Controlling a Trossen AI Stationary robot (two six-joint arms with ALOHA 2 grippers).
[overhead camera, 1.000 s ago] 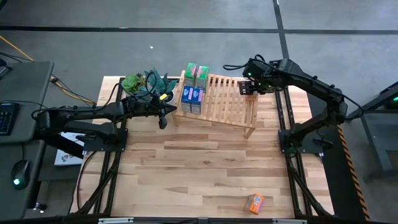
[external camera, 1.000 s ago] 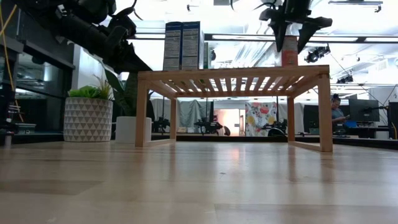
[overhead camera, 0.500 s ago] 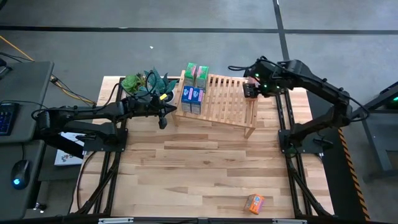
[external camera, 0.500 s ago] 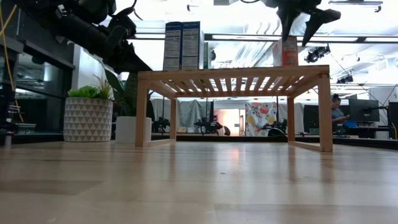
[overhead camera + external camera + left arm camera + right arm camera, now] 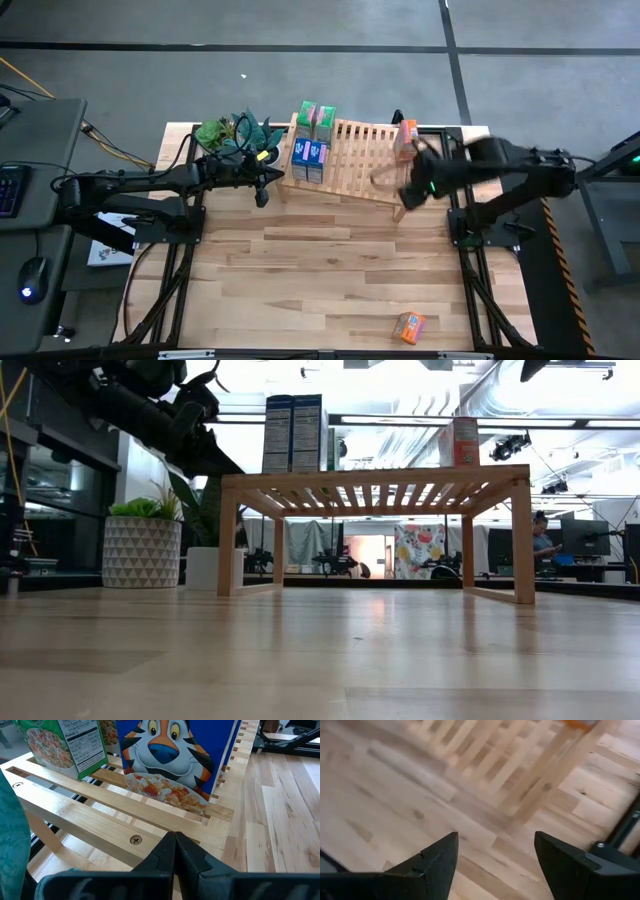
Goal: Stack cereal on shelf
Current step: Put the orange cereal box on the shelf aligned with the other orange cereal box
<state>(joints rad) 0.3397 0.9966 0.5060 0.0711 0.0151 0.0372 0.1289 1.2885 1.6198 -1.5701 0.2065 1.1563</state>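
Observation:
The shelf (image 5: 352, 160) stands at the table's far side. At its left end two green cereal boxes (image 5: 316, 117) and two blue ones (image 5: 310, 160) stand upright on the slats. An orange box (image 5: 405, 135) stands on the far right corner, also in the low view (image 5: 464, 442). Another orange box (image 5: 409, 326) lies on the table near the front edge. My right gripper (image 5: 495, 836) hangs open above the table by the shelf's right near leg, holding nothing. My left gripper (image 5: 175, 845) is shut, just left of the shelf's left end, near the blue box (image 5: 177, 755).
Potted green plants (image 5: 235, 132) stand at the far left behind my left arm; one white pot (image 5: 142, 550) shows in the low view. Bare wood tabletop (image 5: 320, 270) stretches between the shelf and the near edge.
My right gripper has risen from around the orange box on the shelf's far right corner and swung quickly toward the table's near side, past the shelf's right end, rolling as it went. It stays open. The orange box stays standing on the shelf.

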